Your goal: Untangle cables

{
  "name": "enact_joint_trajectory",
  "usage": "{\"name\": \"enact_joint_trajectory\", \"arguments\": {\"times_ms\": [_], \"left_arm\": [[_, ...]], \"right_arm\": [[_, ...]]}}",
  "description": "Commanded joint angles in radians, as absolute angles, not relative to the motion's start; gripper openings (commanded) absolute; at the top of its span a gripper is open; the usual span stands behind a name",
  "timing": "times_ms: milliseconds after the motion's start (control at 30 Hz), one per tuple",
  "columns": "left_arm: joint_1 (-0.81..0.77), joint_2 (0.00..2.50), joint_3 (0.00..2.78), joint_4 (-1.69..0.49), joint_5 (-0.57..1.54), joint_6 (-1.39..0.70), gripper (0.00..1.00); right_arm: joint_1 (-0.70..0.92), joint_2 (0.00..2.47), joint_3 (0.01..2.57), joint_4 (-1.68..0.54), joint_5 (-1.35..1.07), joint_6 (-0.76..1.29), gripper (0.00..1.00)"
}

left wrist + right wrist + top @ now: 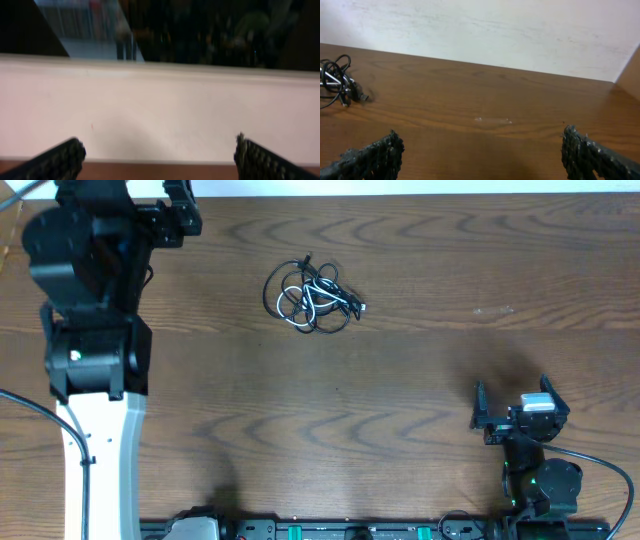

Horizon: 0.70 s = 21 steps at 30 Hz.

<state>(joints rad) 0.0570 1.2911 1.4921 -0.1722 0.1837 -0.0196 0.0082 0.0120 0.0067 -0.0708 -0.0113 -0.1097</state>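
Right wrist: right gripper (481, 140) has its jaws spread wide and holds nothing, with bare table (490, 100) below and ahead. The cables (340, 80) lie far ahead and to its left, cut off by the view's left edge. The wall (495, 30) is beyond the table's far edge.

Left wrist: left gripper (157, 150) is also spread and empty, high above the table and facing the wall square-on. The view is blurred, with a dark area above the wall.

Only the overhead gives the layout. The cables are one tangled heap on the wood, to the left gripper's right and behind it, well apart from both grippers. They are black loops with a white cord (312, 308) through them. The left arm (90, 310) hides the table's left strip.
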Motion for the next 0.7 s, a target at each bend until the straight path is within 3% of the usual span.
{"name": "enact_joint_trajectory", "arguments": {"times_ms": [0, 433, 667], "left_arm": [[0.051, 1.325, 1.581, -0.243, 0.203, -0.054, 0.98], [-0.104, 1.361, 1.634, -0.461, 0.202, -0.054, 0.98], [-0.112, 1.362, 1.634, -0.602, 0.201, -0.053, 0.97]], "right_arm": [[-0.008, 0.007, 0.006, -0.075, -0.017, -0.098, 0.99], [-0.008, 0.007, 0.006, -0.075, -0.018, -0.098, 0.99], [-0.008, 0.007, 0.006, -0.075, -0.017, -0.098, 0.99]]}}
